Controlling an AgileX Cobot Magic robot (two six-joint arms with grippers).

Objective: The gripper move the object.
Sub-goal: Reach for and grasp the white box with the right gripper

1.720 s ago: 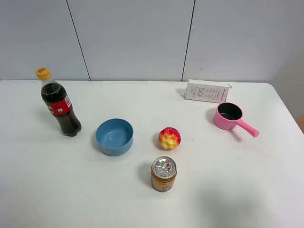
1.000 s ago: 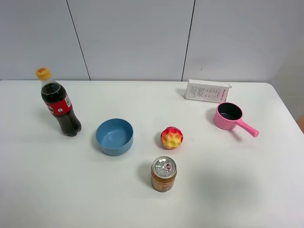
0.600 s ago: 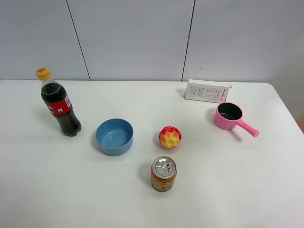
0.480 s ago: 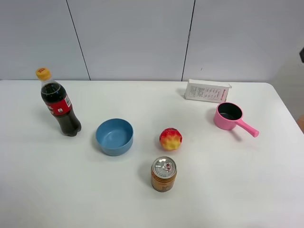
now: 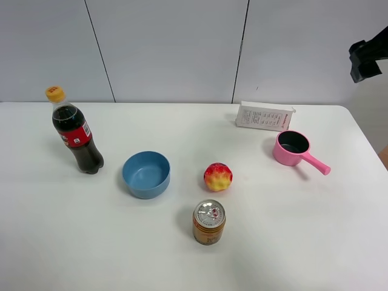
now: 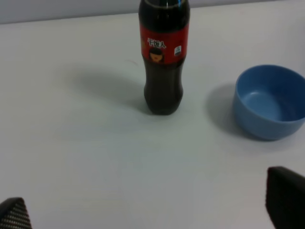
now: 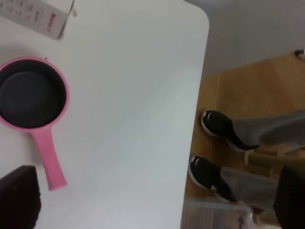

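Note:
The white box (image 5: 264, 116) with fine print and a small red mark lies at the back right of the table, just behind the pink saucepan (image 5: 291, 147). A black part of my right arm (image 5: 367, 57) hangs high above the table's far right corner, well clear of the box. In the right wrist view the box (image 7: 35, 14) is cut by the frame edge next to the saucepan (image 7: 33, 98). My right gripper (image 7: 155, 195) is open and empty. My left gripper (image 6: 150, 207) is open and empty, over bare table near the cola bottle (image 6: 163, 57).
A cola bottle (image 5: 76, 130) stands at the left. A blue bowl (image 5: 146, 174), a red-yellow ball (image 5: 218, 176) and an orange can (image 5: 209, 222) sit mid-table. The table's right edge (image 7: 195, 119) drops to a wooden floor, where a person's shoes (image 7: 214, 126) show.
My right arm has come into the exterior view at the upper right. The ball has rolled slightly to the right. The box and the saucepan have not moved.

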